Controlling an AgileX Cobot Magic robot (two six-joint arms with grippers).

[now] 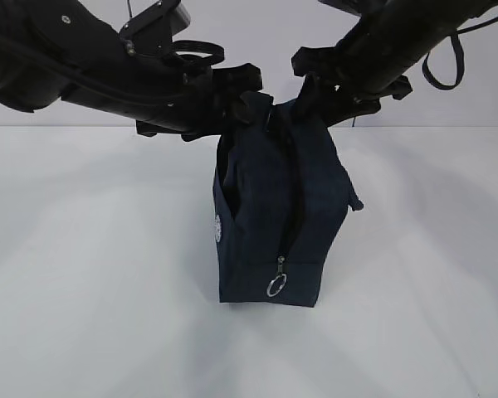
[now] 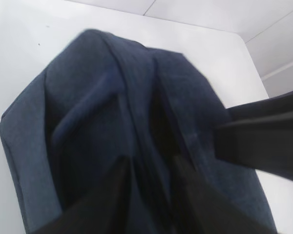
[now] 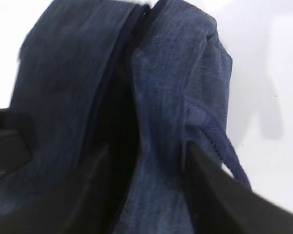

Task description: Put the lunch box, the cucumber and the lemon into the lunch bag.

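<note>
Fabric at the top of the lunch bag (image 1: 278,207) is what both arms are working on: the bag stands upright in the middle of the white worktop (image 1: 83,274), its zipper running down the near face to a silver ring pull (image 1: 276,287) close to the base. The left fingers (image 1: 232,112) sit at the top left corner of the bag, the right fingers (image 1: 328,99) at the top right corner.

The step in hand looks like holding or spreading the mouth of the bag. To do it well, each arm should grip only the top edge of its own side and draw outward evenly, so the bag does not tip or lift off the worktop, and the slit should open wide enough for a flat box to pass.

In the left wrist view the left fingers (image 2: 151,195) are spread, with folds of navy cloth lying between them; whether they are pinching it I cannot tell. In the right wrist view the right fingers (image 3: 141,195) are likewise apart, straddling the right flap beside the dark opening, with a loop strap (image 3: 229,156) trailing next to one finger; a firm pinch is not shown.

Neither lunch box, cucumber nor lemon shows in any view, so they may be inside or out of sight.
</note>
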